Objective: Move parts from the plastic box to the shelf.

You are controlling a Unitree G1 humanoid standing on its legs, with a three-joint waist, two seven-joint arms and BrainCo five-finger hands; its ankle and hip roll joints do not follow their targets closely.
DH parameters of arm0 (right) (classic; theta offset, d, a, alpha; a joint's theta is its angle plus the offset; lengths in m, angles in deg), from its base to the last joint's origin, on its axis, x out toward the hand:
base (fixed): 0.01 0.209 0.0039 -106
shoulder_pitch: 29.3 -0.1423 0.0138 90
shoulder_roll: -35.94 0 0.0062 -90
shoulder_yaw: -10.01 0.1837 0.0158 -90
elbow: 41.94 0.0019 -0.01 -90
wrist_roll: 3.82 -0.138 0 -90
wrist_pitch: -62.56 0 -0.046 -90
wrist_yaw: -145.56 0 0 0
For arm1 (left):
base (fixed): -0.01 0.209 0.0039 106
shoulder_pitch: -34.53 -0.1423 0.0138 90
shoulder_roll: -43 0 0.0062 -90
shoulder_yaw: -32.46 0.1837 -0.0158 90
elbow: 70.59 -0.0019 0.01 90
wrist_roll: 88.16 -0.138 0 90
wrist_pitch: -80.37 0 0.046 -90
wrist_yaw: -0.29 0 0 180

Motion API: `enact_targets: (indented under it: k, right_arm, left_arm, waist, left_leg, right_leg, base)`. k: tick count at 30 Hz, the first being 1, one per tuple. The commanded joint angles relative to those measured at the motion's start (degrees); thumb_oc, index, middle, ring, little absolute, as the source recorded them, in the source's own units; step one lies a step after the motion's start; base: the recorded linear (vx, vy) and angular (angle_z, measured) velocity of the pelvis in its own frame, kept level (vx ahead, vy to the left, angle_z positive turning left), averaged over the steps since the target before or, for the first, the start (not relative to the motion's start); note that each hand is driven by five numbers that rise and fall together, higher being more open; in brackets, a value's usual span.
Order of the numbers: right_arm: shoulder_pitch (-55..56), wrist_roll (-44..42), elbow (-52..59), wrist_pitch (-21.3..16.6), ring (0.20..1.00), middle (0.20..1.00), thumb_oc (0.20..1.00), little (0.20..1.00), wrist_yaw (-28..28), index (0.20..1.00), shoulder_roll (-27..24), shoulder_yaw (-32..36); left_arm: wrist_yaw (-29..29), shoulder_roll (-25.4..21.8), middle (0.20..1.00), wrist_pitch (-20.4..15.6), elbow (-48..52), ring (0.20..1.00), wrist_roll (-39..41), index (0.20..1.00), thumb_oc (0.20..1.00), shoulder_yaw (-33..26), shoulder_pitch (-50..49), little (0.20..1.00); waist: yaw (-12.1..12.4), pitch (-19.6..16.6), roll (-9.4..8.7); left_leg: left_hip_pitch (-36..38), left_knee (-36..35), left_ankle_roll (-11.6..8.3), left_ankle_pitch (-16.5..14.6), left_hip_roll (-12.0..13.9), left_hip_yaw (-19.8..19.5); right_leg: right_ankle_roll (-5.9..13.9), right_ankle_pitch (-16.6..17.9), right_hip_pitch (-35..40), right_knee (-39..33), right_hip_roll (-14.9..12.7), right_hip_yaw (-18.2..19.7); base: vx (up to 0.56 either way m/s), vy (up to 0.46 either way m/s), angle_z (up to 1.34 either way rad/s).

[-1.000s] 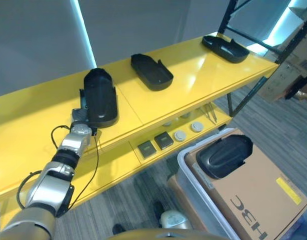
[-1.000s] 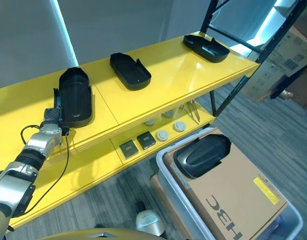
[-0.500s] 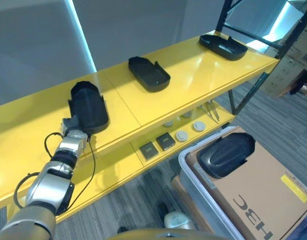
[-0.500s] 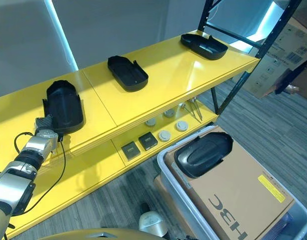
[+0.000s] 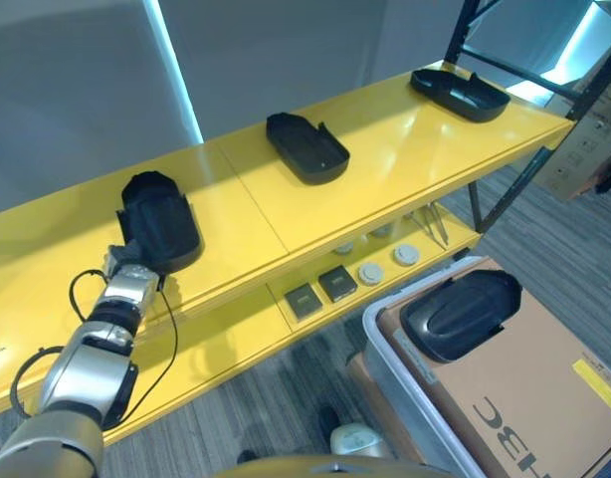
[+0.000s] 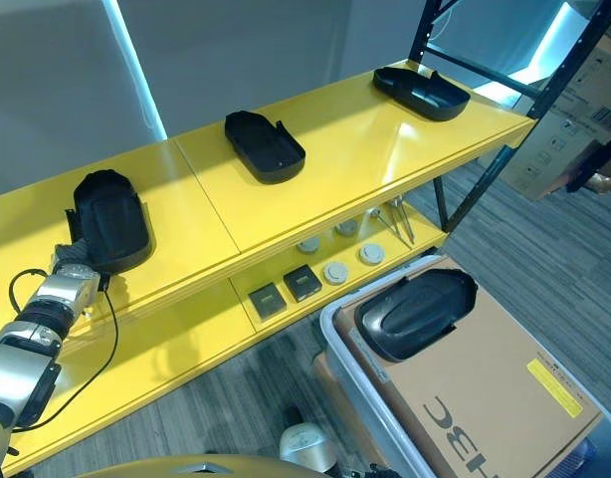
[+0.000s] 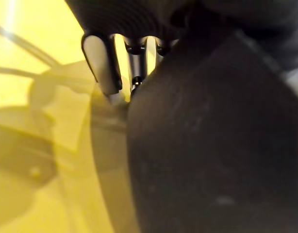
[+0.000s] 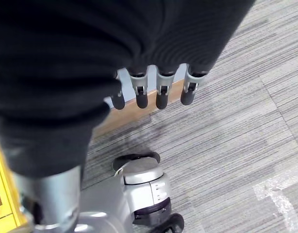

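Note:
A black moulded part (image 5: 158,221) lies open side up on the left of the yellow shelf top (image 5: 236,214). My left hand (image 5: 126,267) is at its near end, fingers (image 7: 103,63) running down beside and behind the part's edge, holding it. Two more black parts rest on the same shelf, one in the middle (image 5: 305,147) and one at the far right (image 5: 459,95). Another black part (image 5: 463,314) lies on a cardboard box (image 5: 529,398) inside the plastic box (image 5: 387,344) at lower right. My right hand (image 8: 161,90) hangs over the carpet with relaxed fingers, holding nothing.
The lower yellow shelf carries small black squares (image 5: 320,291), round discs (image 5: 385,264) and thin tools (image 5: 432,224). A black rack upright (image 5: 505,189) stands at the shelf's right end, with cardboard boxes (image 5: 579,149) behind it. Grey carpet lies between the shelf and the plastic box.
The left hand has lowered the black part from tilted up to lying flat on the shelf, further left. The view has shifted slightly.

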Motion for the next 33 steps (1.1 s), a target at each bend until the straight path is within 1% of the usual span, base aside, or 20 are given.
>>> enact_targets:
  k: [1, 5, 6, 7, 11, 12, 13, 15, 16, 17, 19, 21, 23, 25, 27, 29, 30, 31, 32, 33]
  right_arm:
    - [-0.03, 1.14, -2.00, -0.27, 1.000, 1.000, 1.000, 1.000, 0.22, 1.000, -1.86, -1.97]
    - [-0.44, 1.78, -2.54, -0.28, 1.000, 1.000, 1.000, 1.000, 0.34, 1.000, -1.94, -2.15]
    - [-0.46, 1.77, -2.55, -0.27, 1.000, 1.000, 1.000, 1.000, 0.34, 1.000, -1.95, -2.15]
    - [-0.67, 1.72, -2.94, -0.37, 1.000, 1.000, 1.000, 1.000, 0.43, 1.000, -1.87, -2.33]
    - [-0.50, 0.88, -3.39, -0.74, 1.000, 1.000, 1.000, 1.000, 0.05, 1.000, -1.69, -1.85]
    - [-0.13, 0.97, -3.48, -1.13, 1.000, 1.000, 1.000, 1.000, 0.07, 1.000, -1.83, -0.89]
    - [0.19, 0.99, -3.45, -1.27, 1.000, 1.000, 1.000, 1.000, -0.11, 1.000, -1.73, -0.32]
    - [0.61, 0.50, -3.08, -1.18, 1.000, 1.000, 1.000, 1.000, -0.50, 1.000, -1.52, 0.26]
    - [0.74, 0.34, -2.93, -1.13, 1.000, 1.000, 1.000, 1.000, -0.63, 1.000, -1.44, 0.49]
    - [1.25, 0.06, -2.39, -0.94, 1.000, 1.000, 1.000, 1.000, -0.99, 1.000, -1.08, 1.46]
    - [1.49, 0.15, -2.18, -0.98, 1.000, 1.000, 1.000, 1.000, -1.15, 1.000, -0.85, 2.07]
    - [2.62, -0.25, -0.64, -0.64, 1.000, 1.000, 1.000, 1.000, -1.83, 1.000, 0.14, 3.81]
    - [2.86, -0.39, -0.05, -0.59, 1.000, 1.000, 1.000, 1.000, -2.24, 1.000, 0.39, 4.15]
    - [3.14, -0.17, 0.69, -0.23, 1.000, 1.000, 1.000, 1.000, -2.64, 1.000, 0.74, 4.41]
    - [3.95, 0.35, 1.29, -0.51, 1.000, 1.000, 1.000, 1.000, -3.12, 1.000, 1.22, 5.08]
    - [4.40, 0.63, 1.49, -0.74, 1.000, 1.000, 1.000, 1.000, -3.22, 1.000, 1.40, 5.34]
    - [4.66, 0.72, 1.56, -1.04, 1.000, 1.000, 1.000, 1.000, -3.49, 1.000, 1.70, 5.47]
    - [4.89, 0.84, 1.78, -1.14, 1.000, 1.000, 1.000, 1.000, -3.62, 1.000, 1.96, 5.64]
    - [5.20, 1.12, 1.94, -1.27, 1.000, 1.000, 1.000, 1.000, -3.71, 1.000, 2.27, 5.80]
    - [5.34, 1.24, 1.85, -1.51, 1.000, 1.000, 1.000, 1.000, -3.78, 1.000, 2.38, 5.69]
  left_arm:
    - [2.23, -1.14, 1.000, 1.83, -5.42, 1.000, 1.04, 1.000, 1.000, -2.17, -0.29, 1.000]
    - [4.05, -0.67, 1.000, -0.96, -6.63, 1.000, 1.67, 1.000, 1.000, -2.53, -1.17, 1.000]
    - [4.06, -0.66, 1.000, -1.05, -6.62, 1.000, 1.64, 1.000, 1.000, -2.52, -1.15, 1.000]
    - [5.42, -0.68, 1.000, -4.09, -5.46, 1.000, -1.18, 1.000, 1.000, -2.21, -0.79, 1.000]
    - [4.54, -1.66, 1.000, -6.43, -1.08, 1.000, -2.23, 1.000, 1.000, -1.22, 0.13, 1.000]
    - [3.98, -3.48, 1.000, -6.23, 5.49, 1.000, -2.44, 1.000, 1.000, -1.20, 0.54, 1.000]
    - [4.44, -5.06, 1.000, -6.57, 9.81, 1.000, -2.55, 1.000, 1.000, -1.70, 0.29, 1.000]
    - [5.45, -6.93, 1.000, -6.35, 15.15, 1.000, -3.63, 1.000, 1.000, -2.13, -0.71, 1.000]
    - [5.67, -7.80, 1.000, -5.65, 17.71, 1.000, -3.73, 1.000, 1.000, -2.21, -1.24, 1.000]
    - [8.21, -10.59, 1.000, -4.36, 26.91, 1.000, -5.36, 1.000, 1.000, -3.99, -3.99, 1.000]
    - [10.28, -11.84, 1.000, -2.77, 32.13, 1.000, -6.96, 1.000, 1.000, -5.37, -5.78, 1.000]
    - [17.17, -15.28, 1.000, -1.11, 45.17, 1.000, -9.22, 1.000, 1.000, -10.11, -12.34, 1.000]
    - [18.36, -15.97, 1.000, -2.33, 48.67, 1.000, -9.05, 1.000, 1.000, -11.77, -14.55, 1.000]
    - [21.68, -17.00, 1.000, -5.88, 51.99, 1.000, -6.14, 1.000, 1.000, -13.24, -16.65, 1.000]
    - [26.26, -15.87, 1.000, -6.77, 58.40, 1.000, 0.19, 1.000, 1.000, -14.47, -19.29, 1.000]
    - [28.57, -14.35, 1.000, -7.90, 61.29, 1.000, 4.14, 1.000, 1.000, -14.53, -20.82, 1.000]
    - [29.94, -12.41, 1.000, -7.70, 63.95, 1.000, 7.66, 1.000, 1.000, -14.23, -22.17, 1.000]
    - [31.06, -10.14, 1.000, -7.81, 65.95, 1.000, 8.58, 1.000, 1.000, -13.50, -23.63, 1.000]
    - [32.14, -7.34, 1.000, -9.87, 67.64, 1.000, 9.87, 1.000, 1.000, -12.22, -25.86, 1.000]
    - [33.71, -5.83, 1.000, -10.34, 67.90, 1.000, 10.51, 1.000, 1.000, -11.41, -26.91, 1.000]
  waist:
    - [0.21, -0.73, -1.27]
    - [0.30, -0.93, -1.18]
    - [0.30, -0.93, -1.18]
    - [0.42, -1.01, -1.11]
    - [0.68, -0.94, -0.89]
    - [1.30, -0.81, -0.66]
    - [1.90, -0.72, -0.59]
    - [2.62, -0.61, -0.58]
    - [3.00, -0.74, -0.58]
    - [4.26, -0.54, -0.69]
    - [4.91, -0.51, -0.75]
    - [6.84, -0.52, -0.97]
    - [7.43, -0.54, -0.98]
    - [7.96, -0.68, -0.97]
    - [8.52, -0.65, -1.02]
    - [8.75, -0.66, -1.04]
    - [9.00, -0.61, -1.06]
    - [9.18, -0.57, -1.07]
    - [9.34, -0.55, -1.18]
    - [9.40, -0.58, -1.25]
  left_leg:
    - [-1.34, 3.18, -0.82, -0.49, 3.82, -5.98]
    - [-1.01, 3.01, -0.76, -0.59, 3.60, -6.00]
    - [-0.99, 3.00, -0.76, -0.60, 3.60, -6.00]
    - [-0.71, 2.76, -0.73, -0.70, 3.48, -5.99]
    - [-0.34, 2.47, -0.73, -0.73, 3.33, -5.97]
    - [-0.16, 2.31, -0.70, -0.75, 3.26, -6.16]
    - [-0.14, 2.20, -0.66, -0.75, 3.16, -6.41]
    - [-0.29, 2.13, -0.65, -0.74, 3.13, -6.72]
    - [-0.57, 2.04, -0.68, -0.58, 3.17, -6.78]
    - [-0.70, 1.81, -0.72, -0.47, 3.12, -7.47]
    - [-0.71, 1.62, -0.75, -0.40, 3.07, -7.87]
    - [-0.87, 1.47, -0.79, -0.33, 3.02, -8.87]
    - [-0.92, 1.37, -0.81, -0.28, 2.95, -9.16]
    - [-0.81, 1.13, -0.75, -0.35, 2.82, -9.33]
    - [-0.81, 0.93, -0.78, -0.26, 2.74, -9.54]
    - [-0.83, 0.77, -0.82, -0.20, 2.69, -9.65]
    - [-0.84, 0.61, -0.83, -0.15, 2.64, -9.82]
    - [-0.87, 0.46, -0.85, -0.13, 2.56, -10.00]
    - [-0.87, 0.33, -0.85, -0.19, 2.42, -10.14]
    - [-0.91, 0.30, -0.85, -0.22, 2.38, -10.17]
  right_leg:
    - [3.73, -1.70, -1.16, 3.95, -1.45, -0.10]
    - [3.68, -1.76, -0.96, 3.87, -1.47, -0.13]
    - [3.68, -1.76, -0.95, 3.86, -1.47, -0.13]
    - [3.69, -1.85, -0.77, 3.75, -1.48, -0.16]
    - [3.77, -1.86, -0.53, 3.64, -1.46, -0.19]
    - [3.83, -1.86, -0.28, 3.52, -1.53, -0.47]
    - [3.87, -1.81, -0.14, 3.40, -1.61, -0.75]
    - [3.93, -1.73, -0.08, 3.21, -1.75, -1.12]
    - [3.86, -1.57, -0.34, 3.12, -1.73, -1.20]
    - [3.87, -1.48, -0.03, 2.76, -1.90, -1.92]
    - [3.89, -1.45, 0.22, 2.52, -1.97, -2.35]
    - [4.06, -1.41, 0.75, 2.18, -2.38, -3.73]
    - [4.08, -1.37, 0.90, 2.01, -2.48, -4.09]
    - [4.21, -1.37, 1.15, 1.81, -2.57, -4.43]
    - [4.33, -1.18, 1.17, 1.69, -2.69, -4.75]
    - [4.43, -1.08, 1.19, 1.56, -2.77, -4.95]
    - [4.49, -0.97, 1.21, 1.43, -2.83, -5.11]
    - [4.59, -0.87, 1.20, 1.32, -2.87, -5.24]
    - [4.66, -0.66, 1.24, 1.11, -2.90, -5.33]
    - [4.67, -0.59, 1.23, 1.01, -2.89, -5.32]
  base:
    - [0.00, 0.000, 0.00]
    - [0.00, 0.000, 0.00]
    - [0.00, 0.000, 0.00]
    - [0.00, 0.000, 0.00]
    - [0.00, 0.000, 0.00]
    - [0.00, 0.027, 0.05]
    - [-0.01, 0.024, 0.08]
    - [-0.02, 0.003, 0.08]
    - [-0.05, 0.000, 0.05]
    - [-0.04, 0.000, 0.04]
    - [-0.03, 0.003, 0.20]
    - [-0.02, 0.004, 0.33]
    - [-0.01, 0.010, 0.21]
    - [0.00, 0.014, 0.09]
    - [-0.01, 0.013, 0.06]
    - [-0.01, 0.008, 0.18]
    - [-0.02, 0.010, 0.18]
    - [-0.02, 0.010, 0.12]
    - [0.00, 0.000, 0.00]
    - [0.00, 0.000, 0.00]
